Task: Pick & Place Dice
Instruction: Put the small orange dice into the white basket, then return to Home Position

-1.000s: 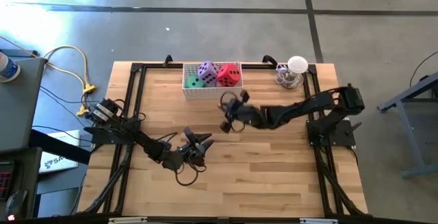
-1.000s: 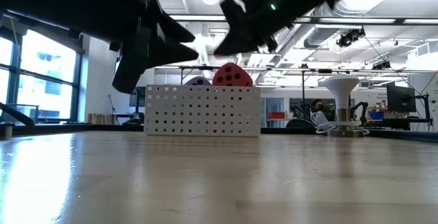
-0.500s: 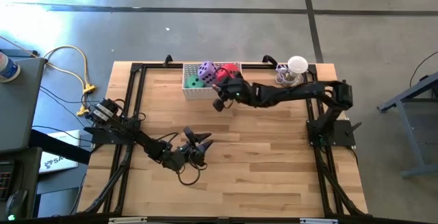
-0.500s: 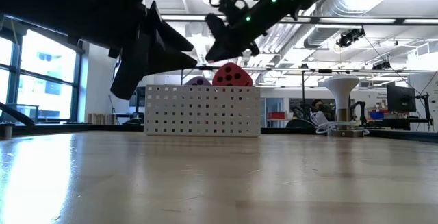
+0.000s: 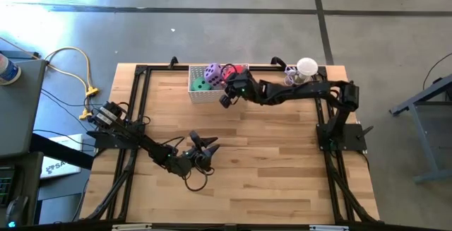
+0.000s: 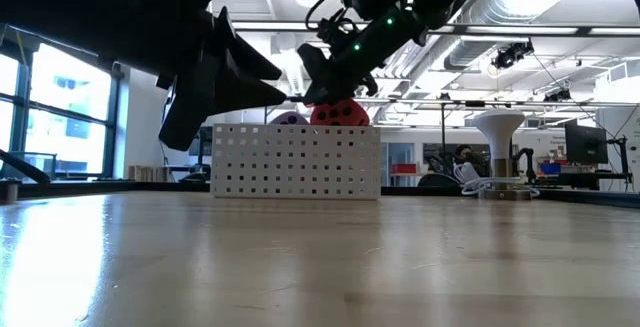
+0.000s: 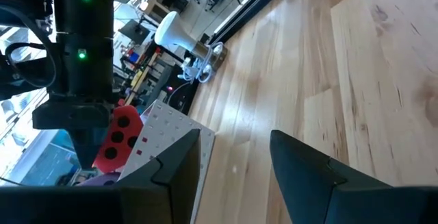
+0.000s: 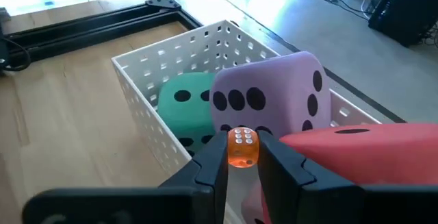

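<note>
Left claw [image 5: 205, 148] hangs low over the middle-front of the pale wooden plank surface [image 5: 282, 174], fingers parted, nothing between them; well apart from the dice.

White perforated rectangular basket [image 5: 201, 93] stands at the far edge of the surface, left of centre. Inside it, left to right: soft green cube die with dark pips [image 5: 201, 84] at the left end, low in the basket; soft purple cube die with dark pips [image 5: 212, 73] just beside it and riding higher, touching the green one in the right wrist view; soft red cube die with dark pips [image 6: 340, 113] at the right end, tilted, its top above the basket rim in the low view. Pink die: cannot tell from these views.

Right claw [image 5: 227, 98] reaches across from the right side of the surface and sits over the basket's right end, just above the red die. Its fingers pinch a small translucent orange die with pale pips [image 8: 241, 147] at the tips, held directly over the seam between purple and red dice.

White mushroom-shaped lamp-like object [image 5: 305, 68] stands at the far right corner.
</note>
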Robot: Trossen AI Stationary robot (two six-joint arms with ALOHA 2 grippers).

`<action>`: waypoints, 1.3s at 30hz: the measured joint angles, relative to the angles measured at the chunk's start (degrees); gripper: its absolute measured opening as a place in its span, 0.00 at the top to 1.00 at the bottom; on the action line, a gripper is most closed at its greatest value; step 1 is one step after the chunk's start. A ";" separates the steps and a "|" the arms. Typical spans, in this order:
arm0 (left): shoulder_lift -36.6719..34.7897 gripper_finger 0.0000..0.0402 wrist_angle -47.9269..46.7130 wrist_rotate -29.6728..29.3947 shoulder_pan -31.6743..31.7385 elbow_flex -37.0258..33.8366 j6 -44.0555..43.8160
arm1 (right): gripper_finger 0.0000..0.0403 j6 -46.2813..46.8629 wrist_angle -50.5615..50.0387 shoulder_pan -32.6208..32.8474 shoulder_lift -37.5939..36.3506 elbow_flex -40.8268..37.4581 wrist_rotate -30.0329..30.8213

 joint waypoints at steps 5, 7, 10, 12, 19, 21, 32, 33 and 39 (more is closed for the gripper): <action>0.00 0.58 -0.01 0.48 0.16 0.00 0.00 | 0.84 -1.11 0.02 -0.79 0.00 0.00 -2.33; 0.00 0.58 -0.01 0.57 0.16 0.00 -0.01 | 0.84 -1.73 0.03 -0.84 0.00 0.00 -2.92; 0.00 0.58 -0.01 0.68 0.14 0.00 -0.01 | 0.83 -2.86 0.54 -0.84 0.00 0.00 -2.83; 0.00 0.58 -0.01 0.68 0.14 0.00 -0.01 | 0.81 -3.02 1.36 -1.19 0.00 0.00 -2.67; 0.00 0.58 -0.01 0.72 0.14 0.00 -0.52 | 0.70 -3.02 1.06 -2.13 -0.02 0.00 -2.54; 0.00 0.58 -0.01 0.72 0.14 0.00 -0.64 | 0.66 -3.02 0.91 -2.06 -0.02 0.00 -2.58; 0.00 0.58 -0.03 0.89 0.14 0.00 -0.65 | 0.54 -3.02 1.30 -1.89 -0.02 0.00 -0.44; 0.00 0.58 -0.03 0.90 0.14 0.00 -0.65 | 0.54 -3.02 1.30 -1.86 -0.02 0.00 -0.04; 0.00 0.58 -0.32 0.88 0.14 0.00 -0.65 | 0.54 -3.28 1.91 -1.52 -0.02 0.00 0.35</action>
